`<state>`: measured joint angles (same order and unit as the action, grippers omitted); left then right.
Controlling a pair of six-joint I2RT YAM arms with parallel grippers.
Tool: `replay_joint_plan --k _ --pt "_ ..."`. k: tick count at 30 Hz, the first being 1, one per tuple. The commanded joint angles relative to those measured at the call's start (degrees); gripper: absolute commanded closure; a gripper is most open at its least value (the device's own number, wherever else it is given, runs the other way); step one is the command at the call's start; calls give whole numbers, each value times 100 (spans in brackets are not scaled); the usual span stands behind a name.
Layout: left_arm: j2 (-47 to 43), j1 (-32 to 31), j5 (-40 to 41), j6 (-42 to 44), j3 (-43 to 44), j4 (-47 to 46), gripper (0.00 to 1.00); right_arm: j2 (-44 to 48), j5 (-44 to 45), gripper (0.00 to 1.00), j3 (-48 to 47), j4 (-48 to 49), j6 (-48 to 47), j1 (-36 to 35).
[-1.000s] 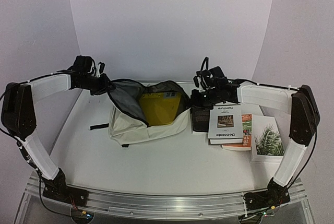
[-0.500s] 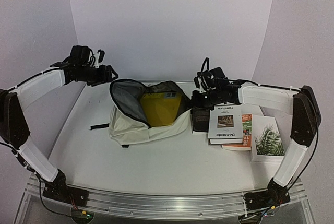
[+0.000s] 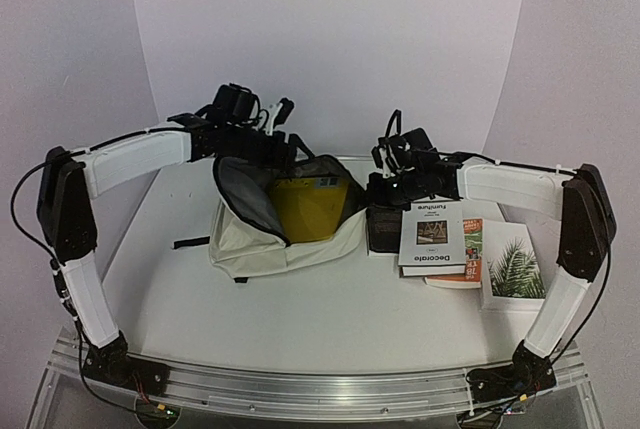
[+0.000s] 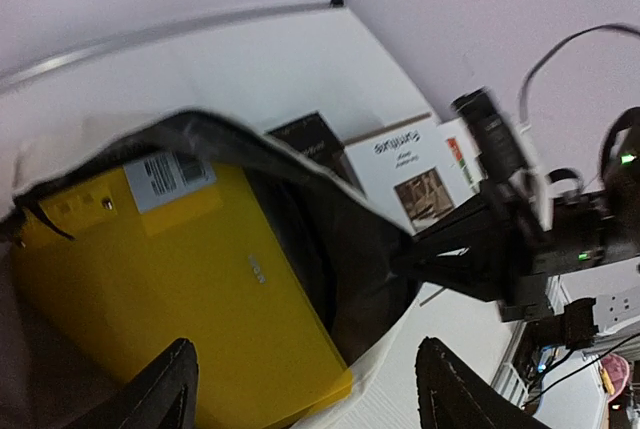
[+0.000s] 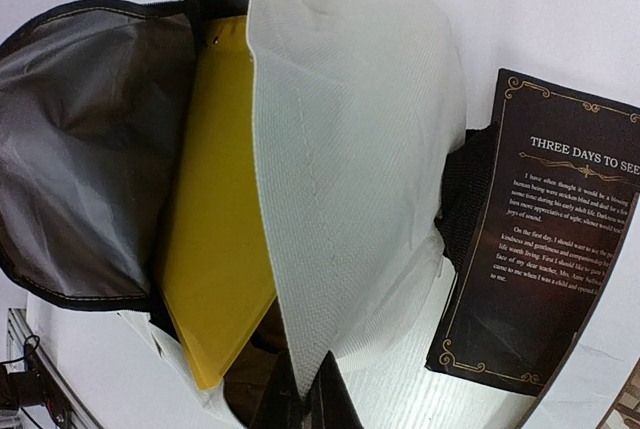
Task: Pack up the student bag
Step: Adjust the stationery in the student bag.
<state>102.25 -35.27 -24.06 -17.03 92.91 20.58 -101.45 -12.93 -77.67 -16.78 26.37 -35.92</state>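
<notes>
The right gripper [image 3: 376, 189], fingers pressed together, seems to pinch the bag [image 3: 250, 239] by its rim so the mouth gapes. The left gripper [image 4: 310, 394] hangs spread and empty over the yellow book [image 4: 200, 289] inside.

Looks like a robotics lab booth: plain white backdrop walls [image 3: 330, 39], white worktop [image 3: 300, 309], robot arms [image 3: 510, 184] bolted to an aluminium rail [image 3: 320, 389].

A: Arm finish?
B: Same on both. Left arm [image 3: 130, 154] and right arm [image 3: 510, 184]: white shells on the links, black joints and wrists.
A: Cabling?
B: Thin black cable [image 3: 15, 204] loops off the left elbow, black loop [image 3: 392, 121] over the right wrist. Green LED [image 4: 628, 159] lit there.
A: Ends?
B: Left fingers [image 4: 160, 394] matte black. Black bases [image 3: 105, 359] on a silver rail [image 3: 300, 389].
</notes>
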Motion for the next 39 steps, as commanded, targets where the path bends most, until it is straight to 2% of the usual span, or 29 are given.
replay_joint_plan --k 1,10,19,26,29,34,39 --pt "736 -113 -317 -184 434 331 25 397 94 100 -41 192 -63 3" --pt "1858 -388 -402 43 1255 1140 21 348 79 100 -68 192 -60 4" --pt "2417 -708 -292 325 1751 1470 15 361 77 100 -49 192 -62 1" --pt "2900 -941 701 614 2362 2208 16 389 79 100 -49 192 -64 4" --pt "2940 -973 1169 589 2363 2272 21 398 59 100 -48 192 -55 -3" --pt "2871 -971 1857 543 2291 2026 35 468 -19 100 -17 191 -35 -12" --pt "2944 -947 2045 510 2428 1695 40 550 -503 100 6 138 -152 -66"
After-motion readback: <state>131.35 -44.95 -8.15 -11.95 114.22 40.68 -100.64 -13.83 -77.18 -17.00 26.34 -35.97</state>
